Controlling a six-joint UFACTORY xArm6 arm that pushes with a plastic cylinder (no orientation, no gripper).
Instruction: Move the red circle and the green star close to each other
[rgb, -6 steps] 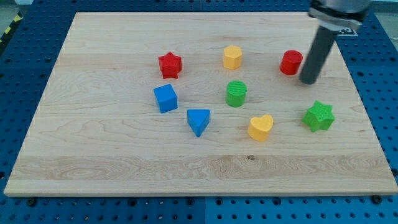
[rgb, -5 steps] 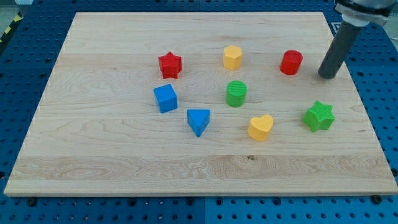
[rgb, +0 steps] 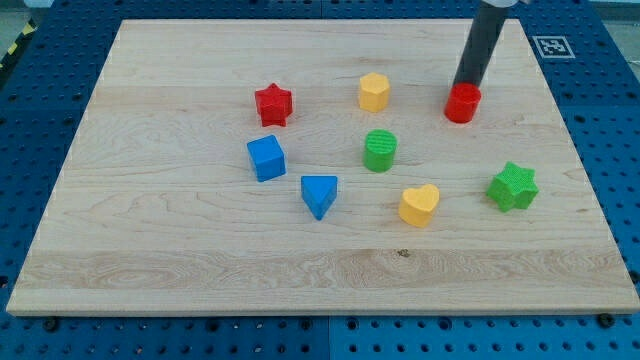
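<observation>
The pale wooden desk (rgb: 200, 250) fills most of the view, resting on a blue pegboard. The dark rod comes down from twelve o'clock, and my tip (rgb: 465, 87) sits at the far edge of the red circle, a small red plastic cylinder (rgb: 462, 104), touching it or just beside it on its twelve o'clock side. The tool is a plain rod with nothing to spread or pinch; it only presses sideways.

The green star, a ribbed green plastic block (rgb: 513, 187), lies towards five o'clock from the red circle, apart from it, with bare wood between them. A green plastic cylinder (rgb: 380, 150) and a yellow plastic heart (rgb: 419, 205) lie off towards seven and eight o'clock, clear of that line.

The step in hand looks like pushing the red circle down towards the green star. To do it well, the tip should shift slightly towards eleven o'clock of the circle, so the push runs through its centre straight at the star. A round block slips off an off-centre push, so slow, centred travel matters, stopping just short of contact.
</observation>
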